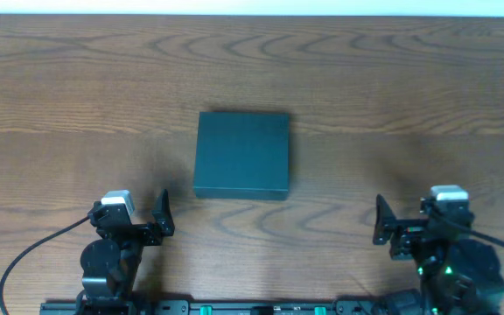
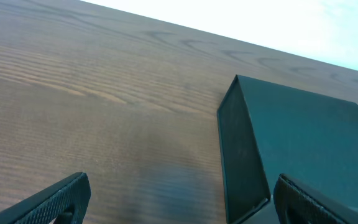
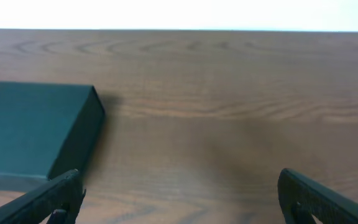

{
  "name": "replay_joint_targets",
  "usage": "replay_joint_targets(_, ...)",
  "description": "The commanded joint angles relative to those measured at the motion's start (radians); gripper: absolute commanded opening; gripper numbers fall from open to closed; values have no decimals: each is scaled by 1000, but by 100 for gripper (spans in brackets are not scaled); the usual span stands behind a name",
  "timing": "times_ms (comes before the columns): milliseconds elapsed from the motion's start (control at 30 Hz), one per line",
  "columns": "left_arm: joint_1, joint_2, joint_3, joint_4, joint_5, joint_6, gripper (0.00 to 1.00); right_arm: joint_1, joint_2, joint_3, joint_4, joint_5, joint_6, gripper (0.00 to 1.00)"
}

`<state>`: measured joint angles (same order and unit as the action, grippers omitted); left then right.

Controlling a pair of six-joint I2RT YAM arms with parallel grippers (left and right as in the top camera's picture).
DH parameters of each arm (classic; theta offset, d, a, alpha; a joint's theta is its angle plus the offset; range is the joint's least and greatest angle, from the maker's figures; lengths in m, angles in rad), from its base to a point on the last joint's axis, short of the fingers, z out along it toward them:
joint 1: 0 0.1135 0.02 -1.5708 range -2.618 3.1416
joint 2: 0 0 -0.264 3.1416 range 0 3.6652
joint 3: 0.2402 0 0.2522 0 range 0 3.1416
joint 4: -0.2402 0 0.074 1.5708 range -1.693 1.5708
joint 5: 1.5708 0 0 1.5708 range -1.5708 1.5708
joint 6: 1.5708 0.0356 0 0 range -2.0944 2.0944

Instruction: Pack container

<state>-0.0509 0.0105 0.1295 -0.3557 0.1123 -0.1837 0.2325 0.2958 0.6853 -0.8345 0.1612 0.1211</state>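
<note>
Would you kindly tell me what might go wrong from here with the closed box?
The container lies shut and loose on the smooth table; prying its lid may just slide it. Its hinge side cannot be told, so the wrong edge might get pulled. The left end effector and right end effector, both open, flank it; reaching together, they could collide.

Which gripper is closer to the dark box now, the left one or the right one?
Left. The left gripper, open, sits just off the near left corner of the dark box; the right gripper, also open, is farther off, past its near right corner.
</note>
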Motion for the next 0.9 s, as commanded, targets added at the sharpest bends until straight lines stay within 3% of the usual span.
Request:
replay_joint_targets(0,-4,-6,-21,-6,-11,-3,95,-12,-74,-103,40,23,-10,99)
replay_joint_targets(367,-4,-6,-21,-6,-11,-4,95,-18,-292,-385,97,22,53,99)
replay_joint_targets(667,-4,-6,-21,-6,-11,-3,95,-17,-290,-521,143,21,202,99)
replay_joint_targets(867,-4,-6,-21,-6,-11,-3,95,-17,-290,-523,143,3,200,99)
